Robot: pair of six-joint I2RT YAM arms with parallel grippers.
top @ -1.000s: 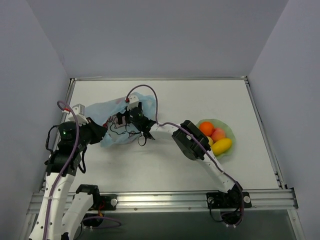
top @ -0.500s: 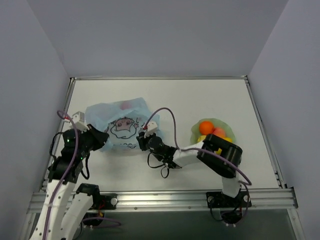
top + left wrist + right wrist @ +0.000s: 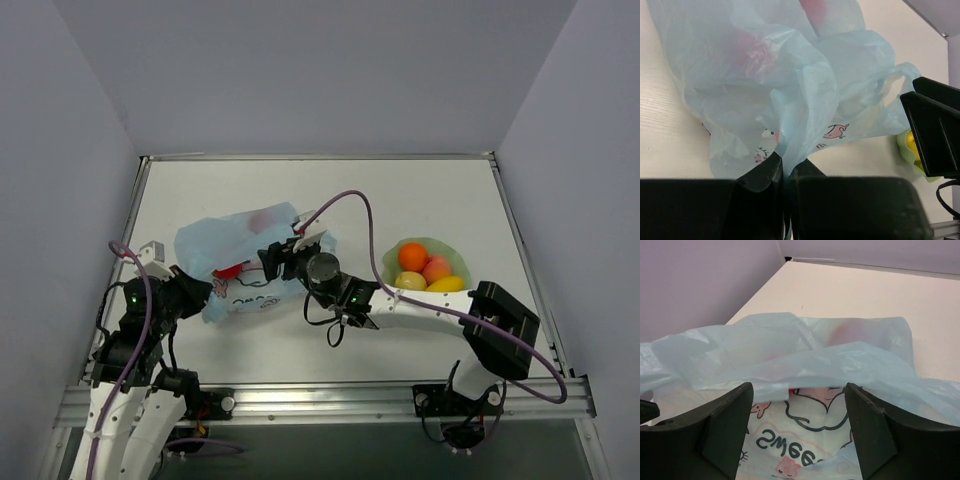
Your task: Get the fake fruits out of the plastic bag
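Note:
The light-blue plastic bag lies crumpled left of centre, its cartoon print facing up. A red round fruit shows dimly through its far side, and again in the left wrist view. My left gripper is shut on the bag's near-left corner, with plastic pinched between the jaws. My right gripper is open at the bag's right side, its fingers spread over the printed film and holding nothing. An orange ball, a pink-red fruit and two yellow fruits lie in the dish.
The pale green scalloped dish sits right of centre. The right arm's forearm and cable stretch across the table in front of it. Grey walls enclose the table, and a metal rail runs along the near edge.
My right gripper has risen at the bag's right side. The bag has shifted and crumpled. My left gripper has kept its hold, moving slightly nearer.

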